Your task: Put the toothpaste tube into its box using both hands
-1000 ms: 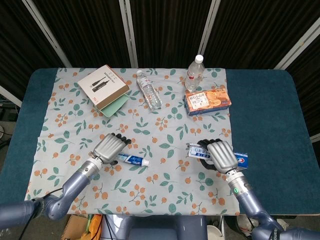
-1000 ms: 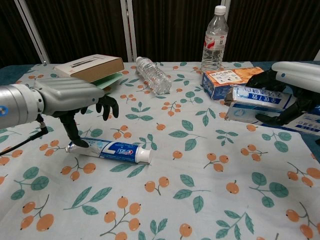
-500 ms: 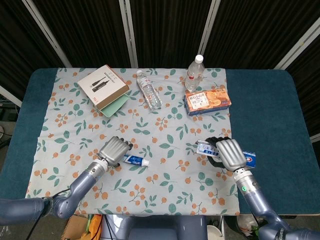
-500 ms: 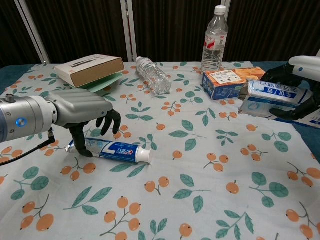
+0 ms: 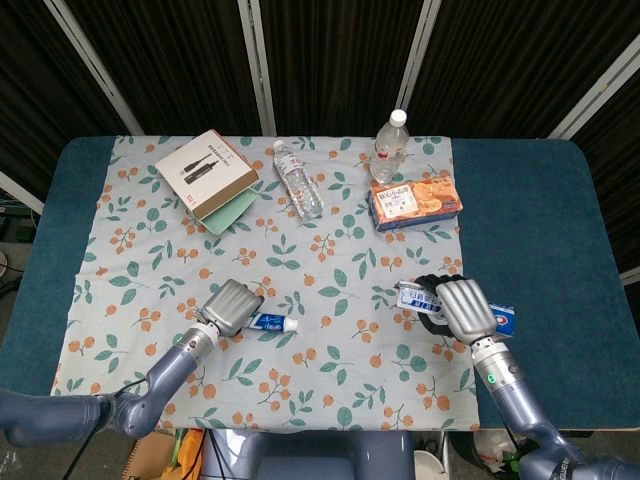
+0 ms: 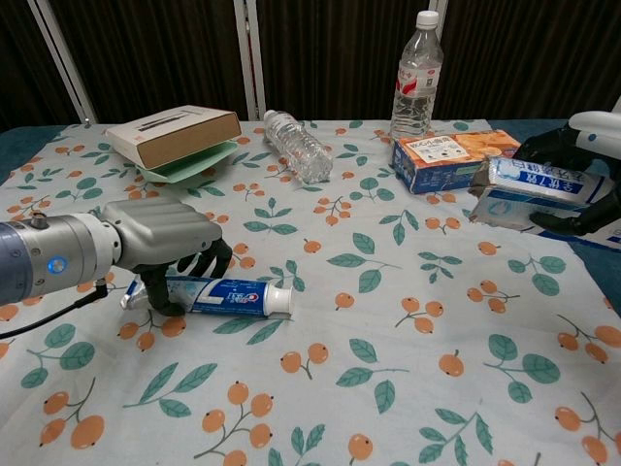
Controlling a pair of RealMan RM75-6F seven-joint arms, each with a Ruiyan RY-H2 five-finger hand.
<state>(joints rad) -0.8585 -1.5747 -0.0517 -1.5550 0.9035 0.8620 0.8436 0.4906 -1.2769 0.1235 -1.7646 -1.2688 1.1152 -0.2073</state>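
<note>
The white-and-blue toothpaste tube [image 5: 271,322] [image 6: 229,296] lies on the floral cloth, cap pointing right. My left hand [image 5: 228,305] [image 6: 160,236] is down over its tail end, the thumb in front and the other fingers curled behind, gripping it. My right hand [image 5: 462,306] [image 6: 580,137] holds the long blue-and-white toothpaste box [image 5: 420,297] [image 6: 539,183] off the cloth at the right side. The box's left end faces the tube. Whether that end is open is unclear.
An orange cracker box [image 5: 414,200] [image 6: 446,155] lies behind the right hand, with an upright water bottle [image 5: 389,147] [image 6: 417,73] beyond it. A second bottle [image 5: 299,180] lies on its side at the back middle. A brown box on a green book [image 5: 205,170] sits back left.
My left hand has come down and curled its fingers around the tube's tail, which shifted slightly. The right hand carried the box a little to the right.
</note>
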